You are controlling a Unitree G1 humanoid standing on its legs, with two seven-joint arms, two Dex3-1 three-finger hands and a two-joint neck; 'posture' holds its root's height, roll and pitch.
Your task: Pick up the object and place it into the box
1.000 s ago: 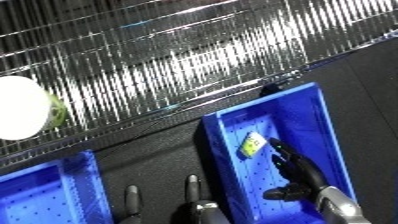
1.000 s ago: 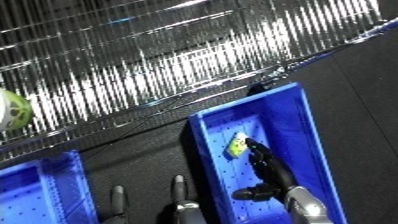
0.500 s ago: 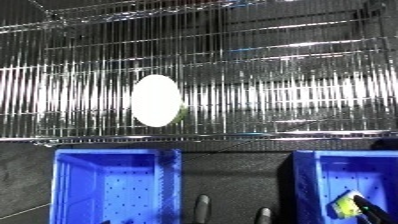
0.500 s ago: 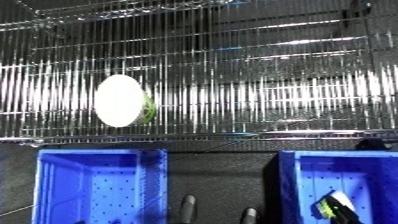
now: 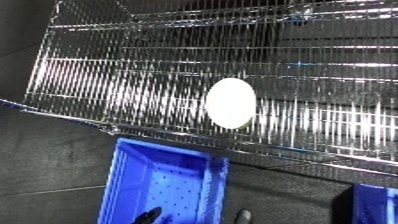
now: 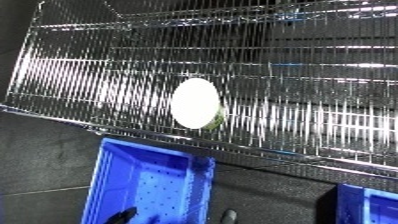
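While on shelf (image 5: 133, 80), object (image 5: 230, 103), above fingertips (image 5: 148, 216)

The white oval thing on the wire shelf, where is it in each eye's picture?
Left eye view: the white oval object sits on the wire shelf, a little right of the middle.
Right eye view: it is a little left of the middle, with a bit of green showing at its lower right edge.
Shared landmark: the blue bin sits below it in both views.
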